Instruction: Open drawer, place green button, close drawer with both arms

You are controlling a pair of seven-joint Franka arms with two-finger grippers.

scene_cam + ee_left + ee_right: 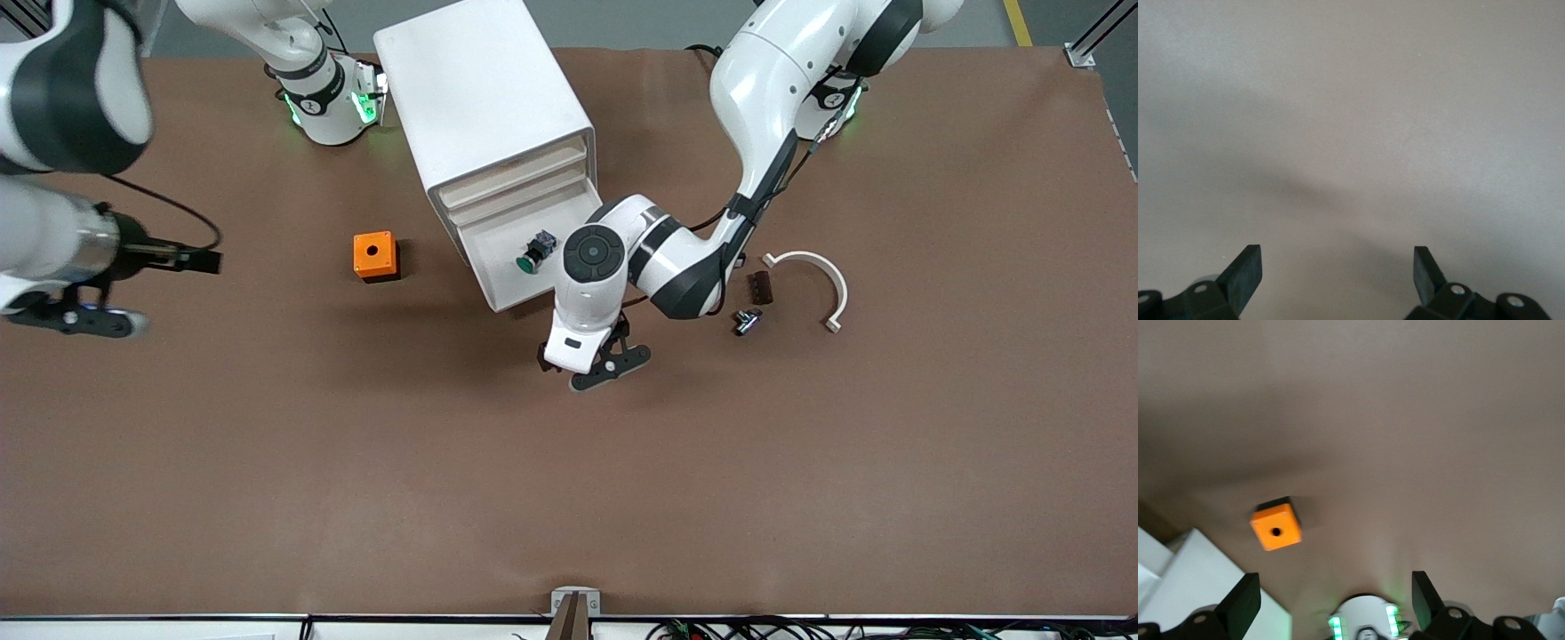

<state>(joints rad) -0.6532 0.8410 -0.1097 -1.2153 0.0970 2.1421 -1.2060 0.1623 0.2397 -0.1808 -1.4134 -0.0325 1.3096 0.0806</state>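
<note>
The white cabinet (480, 89) stands near the arms' bases with its bottom drawer (498, 289) pulled out. The green-capped button (536, 252) lies inside that drawer. My left gripper (591, 360) is open and empty over bare table, just nearer the front camera than the drawer's front. In the left wrist view the gripper (1338, 267) shows only tabletop between its fingers. My right gripper (76, 320) is held high over the right arm's end of the table. It is open and empty in the right wrist view (1335, 593).
An orange cube with a round hole (375, 255) sits beside the cabinet toward the right arm's end, also in the right wrist view (1276, 531). A white curved piece (822, 271), a dark block (759, 287) and a small metal part (747, 320) lie toward the left arm's end.
</note>
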